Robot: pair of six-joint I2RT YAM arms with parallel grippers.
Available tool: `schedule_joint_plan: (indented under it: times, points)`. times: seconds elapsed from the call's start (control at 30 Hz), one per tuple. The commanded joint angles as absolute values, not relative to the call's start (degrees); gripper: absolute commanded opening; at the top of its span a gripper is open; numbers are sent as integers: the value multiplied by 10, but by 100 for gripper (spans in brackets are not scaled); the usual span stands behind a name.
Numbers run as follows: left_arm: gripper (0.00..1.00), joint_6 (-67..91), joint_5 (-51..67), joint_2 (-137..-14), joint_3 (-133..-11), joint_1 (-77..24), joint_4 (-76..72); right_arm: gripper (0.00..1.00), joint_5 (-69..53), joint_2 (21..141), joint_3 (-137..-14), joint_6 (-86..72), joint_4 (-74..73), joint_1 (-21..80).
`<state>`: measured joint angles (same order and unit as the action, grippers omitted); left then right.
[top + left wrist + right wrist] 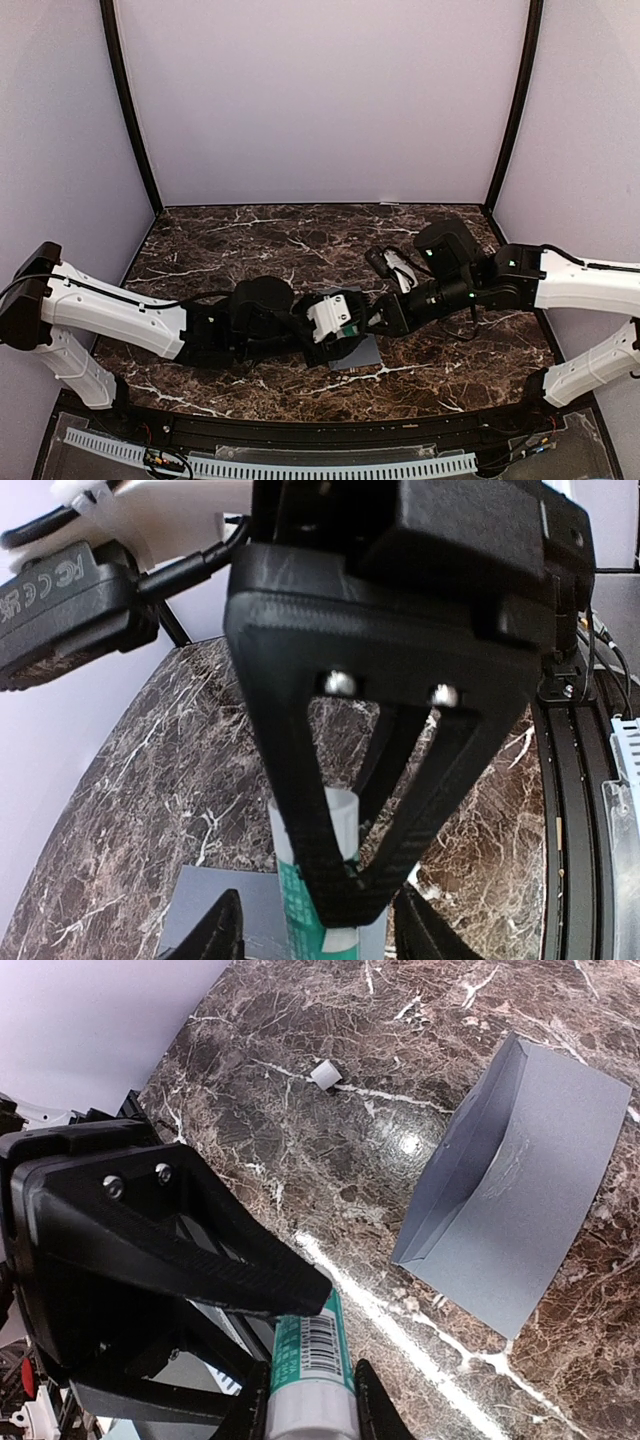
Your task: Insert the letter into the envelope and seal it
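The grey envelope (357, 352) lies flat on the marble near the front, just below both grippers. In the right wrist view it (520, 1190) has one long edge slightly raised and a pale smear on its face. No tan letter shows in any view. My right gripper (305, 1415) is shut on the white end of a white-and-green glue stick (305, 1355). My left gripper (320, 935) straddles the same stick (300, 900) with gaps on both sides of it. The two grippers meet above the envelope (205, 900), left (345, 328) and right (378, 320).
A small white cap-like piece (325, 1073) lies on the marble to the left of the envelope. The black rail of the table's front edge (575, 810) runs close by. Purple walls close in the back and sides.
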<state>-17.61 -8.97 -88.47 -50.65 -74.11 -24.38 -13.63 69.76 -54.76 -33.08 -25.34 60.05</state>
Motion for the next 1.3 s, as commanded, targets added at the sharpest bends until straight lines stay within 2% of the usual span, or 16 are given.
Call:
schedule_joint_plan:
  times: [0.0, 0.13, 0.33, 0.4, 0.6, 0.63, 0.67, 0.73, 0.77, 0.83, 1.03, 1.27]
  points:
    - [45, -176, -90, -898, -538, -743, -212, 2, -123, 700, -568, -325, -250, 601]
    - [40, -177, -93, -912, -549, -743, -203, 1, -121, 699, -570, -325, -251, 602]
    - [42, -176, -90, -918, -550, -743, -201, 1, -116, 697, -575, -324, -258, 602]
    - [38, -176, -93, -919, -550, -743, -201, 1, -116, 698, -575, -324, -259, 602]
    - [13, -176, -91, -920, -551, -743, -207, 3, -115, 696, -571, -327, -258, 602]
    - [10, -176, -91, -921, -552, -743, -210, 5, -116, 696, -571, -327, -257, 602]
    - [4, -175, -90, -921, -552, -743, -211, 14, -117, 695, -571, -326, -257, 602]
    - [0, -169, -93, -923, -553, -743, -216, 53, -121, 693, -572, -323, -254, 602]
    - [0, -166, -96, -923, -554, -743, -220, 66, -120, 688, -573, -319, -252, 603]
    - [0, -153, -97, -919, -556, -743, -225, 77, -103, 674, -574, -306, -254, 603]
    - [0, -97, -48, -878, -543, -732, -251, 80, -47, 610, -550, -265, -214, 601]
    - [0, 33, 125, -833, -504, -679, -352, 74, -121, 540, -510, -251, -92, 602]
